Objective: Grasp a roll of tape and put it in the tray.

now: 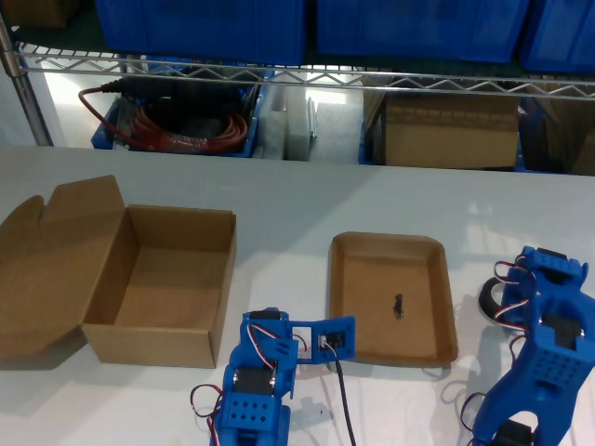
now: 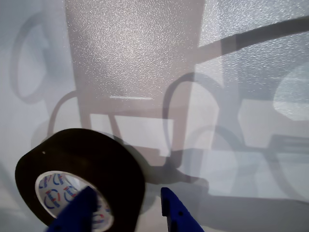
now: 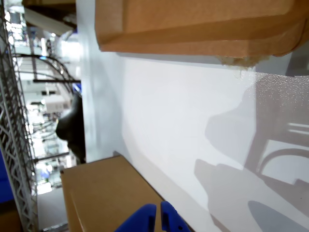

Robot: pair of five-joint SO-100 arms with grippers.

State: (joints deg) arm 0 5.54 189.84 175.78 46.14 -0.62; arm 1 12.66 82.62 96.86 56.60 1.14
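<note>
The roll of tape, a black ring with a pale printed core, lies flat on the white table. In the exterior view it is a dark ring just right of the tray, partly hidden by the arm. My first gripper is open and straddles the roll's wall, one fingertip in the core and the other outside, a little apart from the roll. This gripper is at the exterior view's right. The brown tray holds only a small dark mark. My second gripper is shut and holds nothing, low between the box and the tray.
A larger cardboard box with an open flap lid stands at the exterior view's left, close to the second arm. A wire shelf with blue bins, red cables and a carton runs along the back.
</note>
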